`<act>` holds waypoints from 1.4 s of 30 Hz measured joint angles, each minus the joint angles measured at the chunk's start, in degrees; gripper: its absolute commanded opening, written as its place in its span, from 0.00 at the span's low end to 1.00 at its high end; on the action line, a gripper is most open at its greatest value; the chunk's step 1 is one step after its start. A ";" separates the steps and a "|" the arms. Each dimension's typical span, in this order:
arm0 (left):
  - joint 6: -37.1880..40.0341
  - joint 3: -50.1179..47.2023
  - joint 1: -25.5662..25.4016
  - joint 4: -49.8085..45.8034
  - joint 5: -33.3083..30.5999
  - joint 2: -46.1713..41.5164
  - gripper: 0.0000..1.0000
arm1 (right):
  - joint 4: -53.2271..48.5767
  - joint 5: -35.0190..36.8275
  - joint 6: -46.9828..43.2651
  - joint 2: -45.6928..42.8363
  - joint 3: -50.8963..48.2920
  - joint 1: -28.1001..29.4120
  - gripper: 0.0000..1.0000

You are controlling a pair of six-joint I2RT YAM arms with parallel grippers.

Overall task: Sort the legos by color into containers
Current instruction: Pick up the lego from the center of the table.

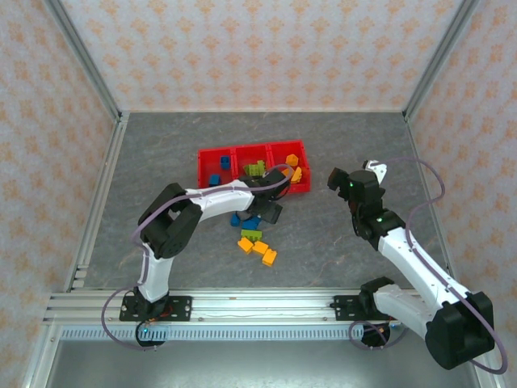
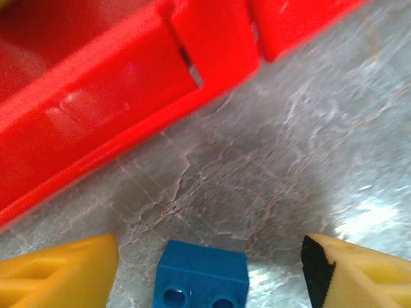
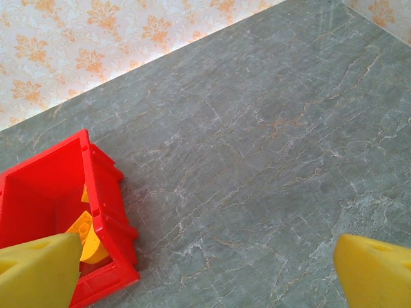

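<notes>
Left gripper low over table, yellow fingers spread wide, nothing held. Blue brick on table right between them, bit nearer left finger, long side seemingly spanning gap. Red bins just beyond, ahead and left. Left arm clearly nearer. Right gripper also wide open, empty, hovering right of bins, well apart from loose legos.
</notes>
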 measured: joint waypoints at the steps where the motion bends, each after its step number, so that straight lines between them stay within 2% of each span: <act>1: 0.00 0.00 0.00 -0.35 0.04 0.24 0.74 | -0.02 0.00 0.00 0.00 0.00 0.00 1.00; 11: -0.20 0.02 -0.04 -0.46 0.98 0.37 0.60 | 0.00 -0.02 0.00 0.00 0.00 0.00 1.00; 19: -1.11 0.02 -0.04 -0.17 1.97 0.44 0.42 | 0.00 0.00 -0.02 0.00 0.00 0.00 1.00; 25: -1.79 -0.37 -0.04 -0.20 1.64 -0.20 0.37 | 0.00 -0.02 0.00 0.00 0.00 0.00 1.00; 31: -3.13 -2.40 -0.04 0.87 0.52 -6.97 0.34 | 0.00 -0.02 0.00 0.00 0.00 0.00 1.00; 37: -4.55 -2.45 -0.02 2.60 -2.40 -14.91 0.38 | 0.00 -0.02 0.02 0.00 0.00 0.00 1.00; 42: -4.68 -2.38 1.95 2.78 -5.60 -17.27 0.38 | -0.02 -0.02 0.02 0.00 0.00 0.00 1.00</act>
